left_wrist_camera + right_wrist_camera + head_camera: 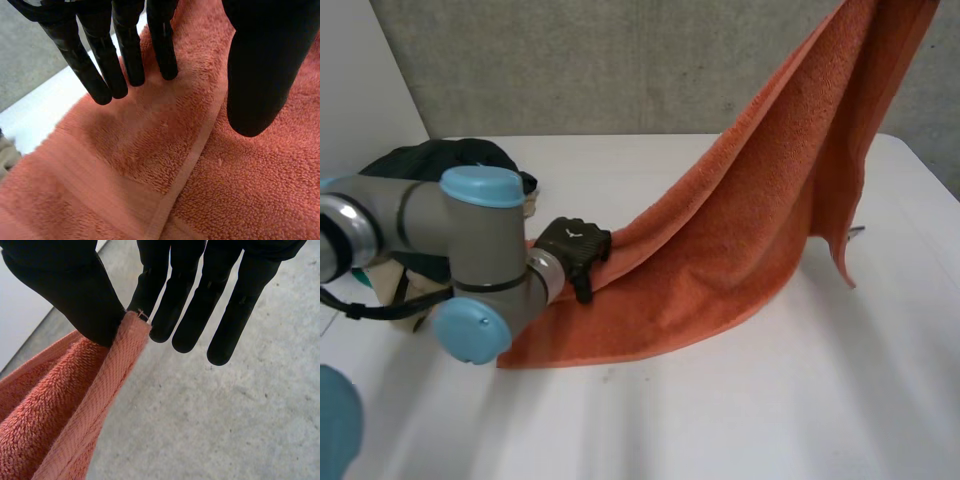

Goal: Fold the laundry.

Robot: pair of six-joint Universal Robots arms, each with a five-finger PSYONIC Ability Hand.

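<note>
The left hand (260, 65) is wide, with straight fingers over the low end of the orange terry towel (750, 230), which lies on the white surface (770, 400). The right hand (65, 285) pinches a raised towel corner between thumb and finger. A dark clothes pile (460, 155) sits behind the left arm.

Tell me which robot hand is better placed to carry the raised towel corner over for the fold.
Right. The right robot hand pinches the raised corner of the towel between thumb and finger. The left robot hand is open, on the low part of the towel that lies on the table.
</note>
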